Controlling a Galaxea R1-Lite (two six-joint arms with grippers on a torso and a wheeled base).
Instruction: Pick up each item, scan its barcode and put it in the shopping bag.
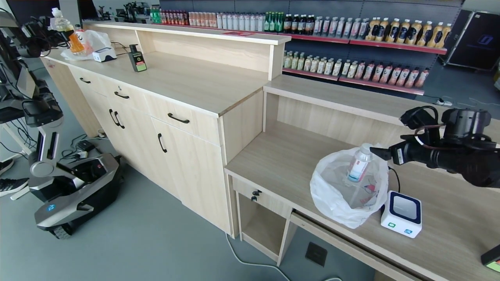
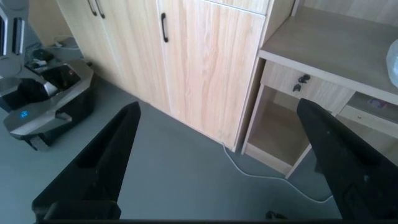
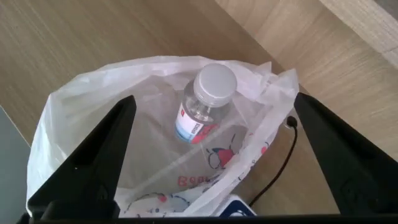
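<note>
We take the white, thin plastic shopping bag [image 1: 345, 197] as our landmark. It stands open-mouthed on the pale wooden counter [image 1: 281, 156]. Inside it the clear plastic bottle [image 1: 359, 164] with a white cap and a blue, white and red label stands roughly upright, its cap level with the bag's rim.

The right gripper [image 3: 214, 102] hangs just above the bag's mouth with its two dark fingers spread wide, one to either side of the cap, and it pinches nothing. The left gripper [image 2: 214, 112] is well away from the bag, down over the grey floor, and is likewise spread and empty. The white cube-shaped scanner [image 1: 402, 212] with a dark blue top sits touching the bag's side. Its black cable [image 3: 280, 162] runs just behind the bag.

We judge this bottle to be bagged. The main risk we see is a spread finger snagging the loose rim as the arm pulls away. That would drag the light bag, tip the bottle, or pull both towards the counter's front edge, which is near the bag. A sideways sweep could also knock the scanner or hook its cable.
</note>
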